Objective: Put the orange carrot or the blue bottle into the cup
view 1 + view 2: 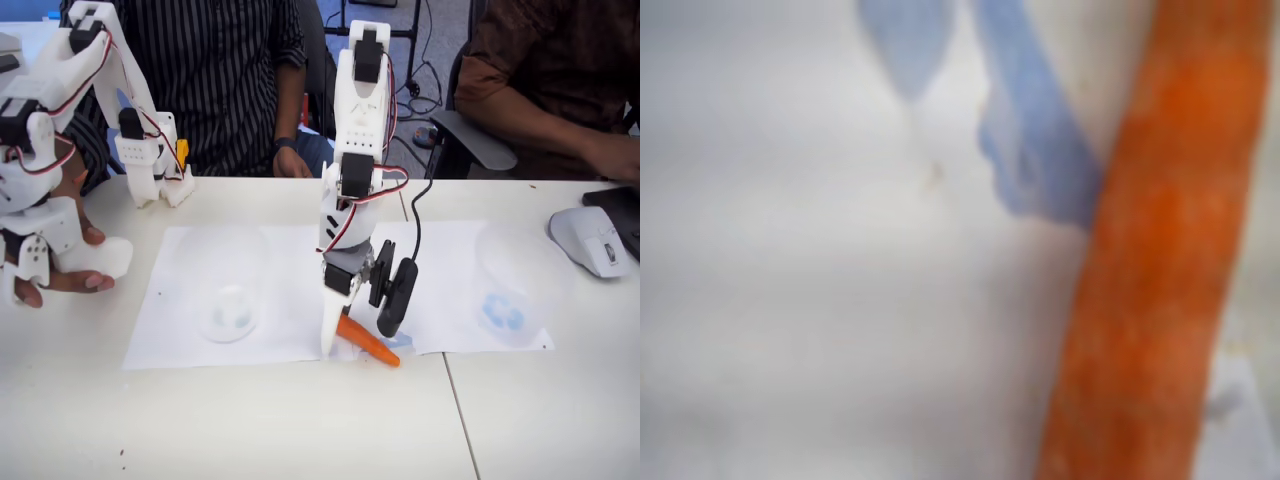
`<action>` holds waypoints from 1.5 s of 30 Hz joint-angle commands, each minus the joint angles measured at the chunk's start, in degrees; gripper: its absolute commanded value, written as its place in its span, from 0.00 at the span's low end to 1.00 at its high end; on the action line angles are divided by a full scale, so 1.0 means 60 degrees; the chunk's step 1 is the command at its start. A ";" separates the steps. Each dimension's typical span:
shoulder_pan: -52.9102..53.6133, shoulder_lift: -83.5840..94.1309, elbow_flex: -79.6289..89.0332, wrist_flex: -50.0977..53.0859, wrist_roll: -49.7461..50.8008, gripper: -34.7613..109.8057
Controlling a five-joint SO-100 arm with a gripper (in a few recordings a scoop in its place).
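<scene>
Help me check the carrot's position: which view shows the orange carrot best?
The fixed view: the orange carrot lies whole on the table at the gripper tip, sharply outlined. The wrist view shows only a blurred close-up stretch of it.

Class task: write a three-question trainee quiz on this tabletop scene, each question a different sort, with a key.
1. True or false: the orange carrot already lies inside the cup.
2. In the fixed view, the cup with the pale mark stands to which side of the gripper? A) left B) right
3. Fill in: both cups stand on sheets of white ____.

Key: 1 false, it lies on the table beside the fingers. 2 A. 3 paper.
</scene>
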 commanded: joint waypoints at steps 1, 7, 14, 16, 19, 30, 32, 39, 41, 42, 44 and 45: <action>0.0103 0.0410 -0.0469 -0.0059 0.0073 0.49; 0.0161 0.0410 -0.0469 -0.0059 0.0088 0.49; 0.0161 0.0439 -0.0469 -0.0059 0.0073 0.40; 0.0146 0.0469 -0.0469 -0.0059 -0.0015 0.38; 0.0103 0.0498 -0.0469 -0.0015 -0.0059 0.36; 0.0088 0.0542 -0.0366 0.0059 -0.0059 0.36; 0.0088 0.0542 -0.0396 0.0029 0.0044 0.36; 0.0088 0.0439 -0.0469 -0.0059 0.0015 0.31; 0.0088 0.0439 -0.0469 -0.0059 -0.0059 0.29; 0.0088 0.0469 -0.0469 -0.0059 -0.0059 0.28; 0.0088 0.0498 -0.0469 -0.0059 -0.0059 0.29; 0.0088 0.0513 -0.0469 -0.0059 -0.0059 0.29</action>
